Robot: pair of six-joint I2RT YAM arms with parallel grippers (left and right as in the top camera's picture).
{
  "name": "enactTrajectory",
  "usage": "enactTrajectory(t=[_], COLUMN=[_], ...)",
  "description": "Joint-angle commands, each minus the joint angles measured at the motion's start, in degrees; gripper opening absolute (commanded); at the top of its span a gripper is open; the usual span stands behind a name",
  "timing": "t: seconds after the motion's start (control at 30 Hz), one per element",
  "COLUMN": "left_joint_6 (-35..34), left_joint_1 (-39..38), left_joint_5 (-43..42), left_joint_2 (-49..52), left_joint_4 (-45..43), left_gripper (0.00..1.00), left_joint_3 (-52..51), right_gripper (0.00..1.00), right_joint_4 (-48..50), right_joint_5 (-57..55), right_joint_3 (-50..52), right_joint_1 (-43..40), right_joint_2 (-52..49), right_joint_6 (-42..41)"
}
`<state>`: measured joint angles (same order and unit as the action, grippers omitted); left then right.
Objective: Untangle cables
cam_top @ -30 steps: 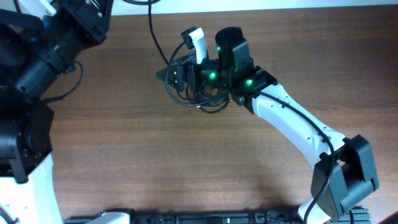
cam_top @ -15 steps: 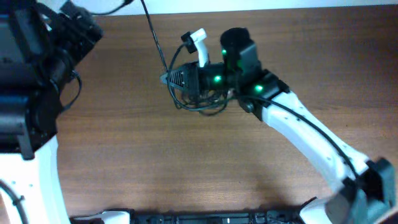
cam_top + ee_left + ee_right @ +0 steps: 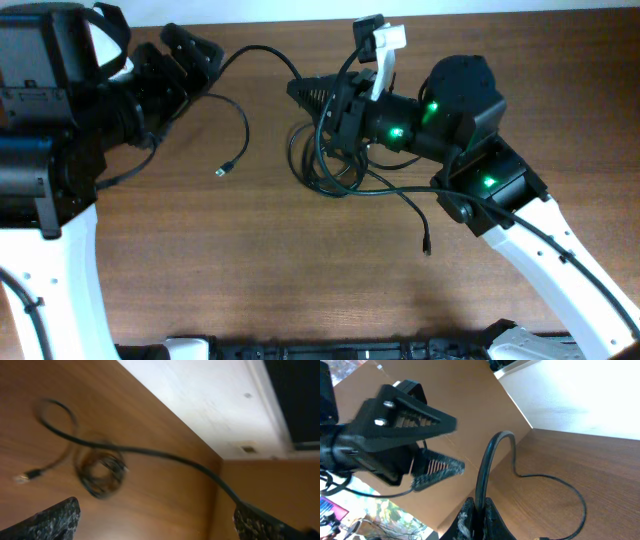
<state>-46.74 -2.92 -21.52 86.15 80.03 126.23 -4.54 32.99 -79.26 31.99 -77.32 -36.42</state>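
Note:
The cables (image 3: pixel 330 168) lie as a loose black tangle at the table's middle. One strand (image 3: pixel 258 50) arcs left from the tangle. It runs from my right gripper (image 3: pixel 300 92) toward my left gripper (image 3: pixel 195 55), then curls down to a small plug (image 3: pixel 220 172). The right wrist view shows the right gripper (image 3: pixel 481 507) shut on this strand (image 3: pixel 487 460). In the left wrist view the left gripper (image 3: pixel 155 522) stands wide open. The strand (image 3: pixel 165 457) crosses above it and rests against the right finger (image 3: pixel 255 522). Another strand ends in a plug (image 3: pixel 426 250) below the tangle.
The table's far edge (image 3: pixel 270 22) meets a white wall just behind both grippers. The left arm's bulky body (image 3: pixel 50 110) fills the left side. The right arm's white link (image 3: pixel 540 260) slants across the lower right.
My left gripper has opened and let go of the strand. My right gripper has shut on it and shifted right. The tight bundle has spread, with strands trailing left and down.

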Motion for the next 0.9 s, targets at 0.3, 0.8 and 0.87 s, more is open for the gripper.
enactTrajectory(t=[0.3, 0.8, 0.87], left_joint_6=[-17.11, -19.67, -19.67], left_joint_1=[0.09, 0.09, 0.09], left_joint_5=[-8.07, -14.73, -14.49], left_joint_2=[3.91, 5.25, 5.25], left_joint_4=[-2.89, -3.02, -3.04], left_gripper=[0.84, 0.36, 0.3], left_joint_3=[0.2, 0.2, 0.2], right_gripper=[0.04, 0.04, 0.04], right_joint_4=[5.97, 5.22, 5.2], right_joint_5=[-0.07, -0.46, -0.24], right_joint_3=[-0.68, -0.68, -0.68], right_joint_1=[5.25, 7.13, 7.1], right_joint_2=[-2.25, -3.58, -3.58], right_joint_6=[-1.62, -1.57, -1.55])
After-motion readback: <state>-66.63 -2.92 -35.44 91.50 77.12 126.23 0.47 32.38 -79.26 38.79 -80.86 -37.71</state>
